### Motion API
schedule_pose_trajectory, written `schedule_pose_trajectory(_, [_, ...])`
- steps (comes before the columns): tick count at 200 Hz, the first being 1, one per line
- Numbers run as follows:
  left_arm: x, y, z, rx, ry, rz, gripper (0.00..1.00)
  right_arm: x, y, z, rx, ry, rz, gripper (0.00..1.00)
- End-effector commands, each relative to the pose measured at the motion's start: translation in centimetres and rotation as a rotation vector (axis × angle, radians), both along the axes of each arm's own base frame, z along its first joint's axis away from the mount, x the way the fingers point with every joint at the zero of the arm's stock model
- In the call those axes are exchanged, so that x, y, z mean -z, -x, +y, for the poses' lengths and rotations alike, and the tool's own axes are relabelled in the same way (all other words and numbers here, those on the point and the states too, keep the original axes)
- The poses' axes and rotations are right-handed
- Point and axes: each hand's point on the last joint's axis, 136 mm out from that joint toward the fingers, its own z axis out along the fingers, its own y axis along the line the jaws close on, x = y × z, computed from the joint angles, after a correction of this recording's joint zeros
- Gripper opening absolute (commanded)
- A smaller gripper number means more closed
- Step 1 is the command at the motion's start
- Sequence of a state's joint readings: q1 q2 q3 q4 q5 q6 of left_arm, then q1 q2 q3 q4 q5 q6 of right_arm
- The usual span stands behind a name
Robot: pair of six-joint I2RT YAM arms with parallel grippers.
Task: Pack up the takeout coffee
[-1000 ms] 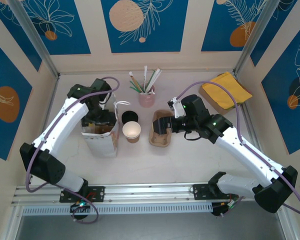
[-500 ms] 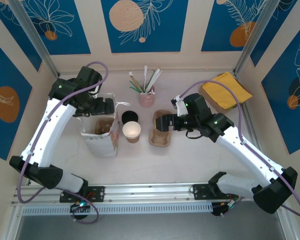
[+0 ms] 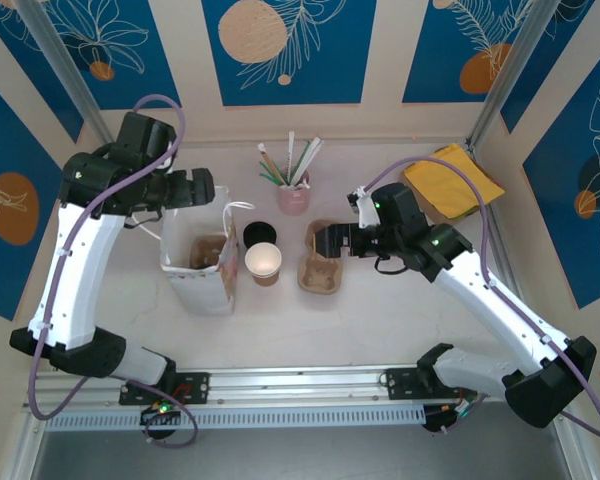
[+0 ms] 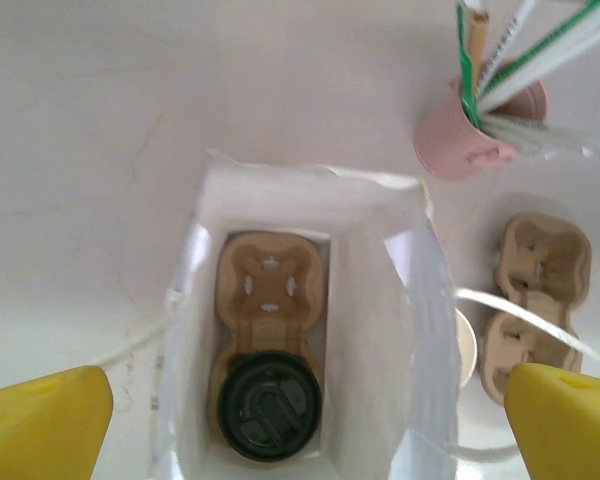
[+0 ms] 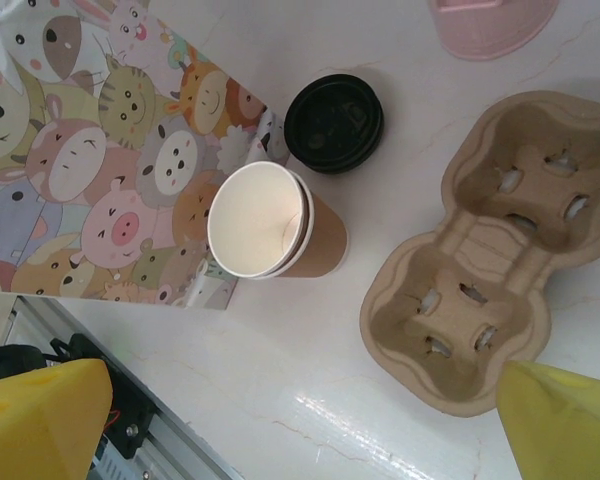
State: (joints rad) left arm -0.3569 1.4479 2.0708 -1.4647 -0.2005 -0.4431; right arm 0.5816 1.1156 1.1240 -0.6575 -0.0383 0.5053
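Top view: left tool [image 3: 205, 187] wide above the bag [image 3: 195, 285], upper left; right tool [image 3: 325, 241] wide, centre; pale counter [image 3: 380, 330]; blue leaf-print walls [image 3: 310, 60]
Left wrist: takeout coffee [image 4: 270, 405] lidded, in the bag's carrier [image 4: 270, 285], lower centre
Right wrist: open cup [image 5: 265, 222]; loose lid [image 5: 333, 122]; empty carrier [image 5: 480, 290] at right

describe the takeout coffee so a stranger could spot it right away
Look in the bag standing at the left of the table. A brown carrier lies at its bottom, and the coffee fills the pocket farther from the pink cup. It alone wears a black lid: the open cup outside the bag shows its pale inside, and the loose lid lies flat.
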Motion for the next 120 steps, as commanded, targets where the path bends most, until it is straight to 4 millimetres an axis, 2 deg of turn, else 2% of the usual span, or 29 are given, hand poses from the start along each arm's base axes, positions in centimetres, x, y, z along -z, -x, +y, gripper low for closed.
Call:
schedule_pose_trajectory(1, [-1.1, -0.2, 3.4, -0.124, -0.035, -0.028, 1.0, -1.3, -0.3, -0.7, 0.026, 0.004, -0.023, 0.99])
schedule_pose_trajectory(39, [-2.3, -0.9, 8.4, -0.343, 0.021, -0.124, 1.0, -1.2, -1.1, -2.2, 0.095, 0.031, -0.011, 0.99])
schedule_pose_trajectory(61, [-2.2, -0.8, 11.4, -0.443, 0.039, -0.134, 1.0, -1.3, -1.3, -2.8, 0.109, 0.034, -0.006, 0.99])
schedule_pose_trajectory(89, [0.5, -0.5, 14.8, -0.554, 0.029, -0.073, 1.0, -1.5, -1.5, -3.4, 0.122, 0.029, -0.012, 0.99])
schedule_pose_trajectory(120, [5.7, -0.2, 17.0, -0.652, 0.031, 0.033, 1.0, -2.0, -2.0, -4.3, 0.14, 0.032, -0.025, 0.99])
